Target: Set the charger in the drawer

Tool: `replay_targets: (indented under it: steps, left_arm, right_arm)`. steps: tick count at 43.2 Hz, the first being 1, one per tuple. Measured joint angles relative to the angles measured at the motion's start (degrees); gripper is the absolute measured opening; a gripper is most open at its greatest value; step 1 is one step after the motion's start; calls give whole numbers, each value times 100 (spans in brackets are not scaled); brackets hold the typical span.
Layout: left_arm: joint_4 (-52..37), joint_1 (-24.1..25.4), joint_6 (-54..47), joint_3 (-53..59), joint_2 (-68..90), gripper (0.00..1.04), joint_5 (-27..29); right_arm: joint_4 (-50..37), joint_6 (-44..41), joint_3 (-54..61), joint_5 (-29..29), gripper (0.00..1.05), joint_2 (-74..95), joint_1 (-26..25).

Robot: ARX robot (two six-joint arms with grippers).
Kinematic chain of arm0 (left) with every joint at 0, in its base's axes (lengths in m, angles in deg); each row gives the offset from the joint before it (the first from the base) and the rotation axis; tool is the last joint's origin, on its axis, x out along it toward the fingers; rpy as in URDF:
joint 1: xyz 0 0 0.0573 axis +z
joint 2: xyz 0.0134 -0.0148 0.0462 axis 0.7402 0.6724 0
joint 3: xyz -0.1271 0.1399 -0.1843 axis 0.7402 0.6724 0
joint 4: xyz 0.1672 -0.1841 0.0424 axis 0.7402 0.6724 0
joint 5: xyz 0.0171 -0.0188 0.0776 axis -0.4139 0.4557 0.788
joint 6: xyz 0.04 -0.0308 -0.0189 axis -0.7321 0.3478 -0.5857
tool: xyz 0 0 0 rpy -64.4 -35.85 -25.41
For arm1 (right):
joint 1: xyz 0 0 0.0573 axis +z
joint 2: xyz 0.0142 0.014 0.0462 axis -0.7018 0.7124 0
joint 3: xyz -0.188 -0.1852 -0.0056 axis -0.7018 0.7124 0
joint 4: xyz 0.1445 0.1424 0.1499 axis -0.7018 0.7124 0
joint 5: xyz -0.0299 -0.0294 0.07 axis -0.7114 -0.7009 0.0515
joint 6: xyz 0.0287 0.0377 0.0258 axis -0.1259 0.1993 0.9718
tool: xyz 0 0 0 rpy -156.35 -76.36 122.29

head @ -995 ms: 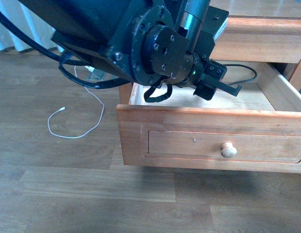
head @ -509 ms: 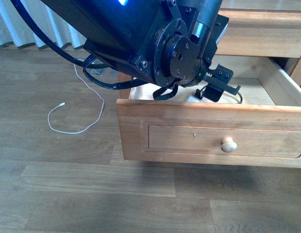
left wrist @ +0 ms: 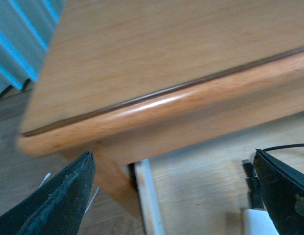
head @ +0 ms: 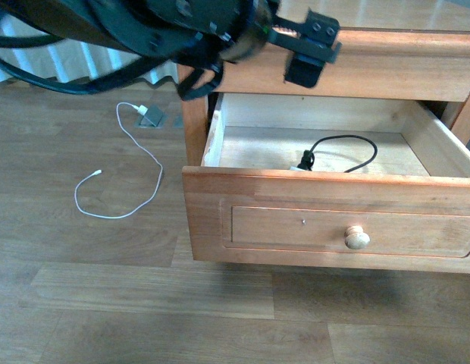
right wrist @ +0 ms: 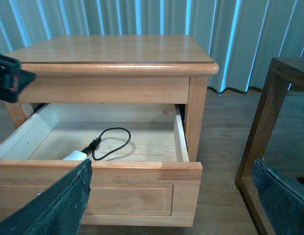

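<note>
Front view: charger (head: pixel 305 161) lying inside the open drawer (head: pixel 326 220), apparently delivered; left gripper (head: pixel 311 53) high above, clear of it. Left wrist view: jaws spread, empty, charger's white body below on the drawer floor. Right wrist view: right gripper (right wrist: pixel 170 166) jaws released, idle, facing the drawer.

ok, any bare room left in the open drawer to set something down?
Drawer floor is bare between its left wall and the charger, and between the cable loop and right wall. Crowded mid-front.
</note>
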Motion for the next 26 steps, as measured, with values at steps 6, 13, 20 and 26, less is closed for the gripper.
replay_targets:
  steps: [6,13,20,26]
  left_arm:
    - [-85,205,166,938,-1064,99,260]
    - [-85,173,273,1836,-2483,99,621]
    - [-24,-31,452,2507,-3659,99,1189]
    - [116,-225,702,3093,-4529,99,1770]
  right_arm:
    - [0,0,0,0,96,0,0]
    - [0,0,0,0,96,0,0]
    - [0,0,0,0,96,0,0]
    - [0,0,0,2,96,0,0]
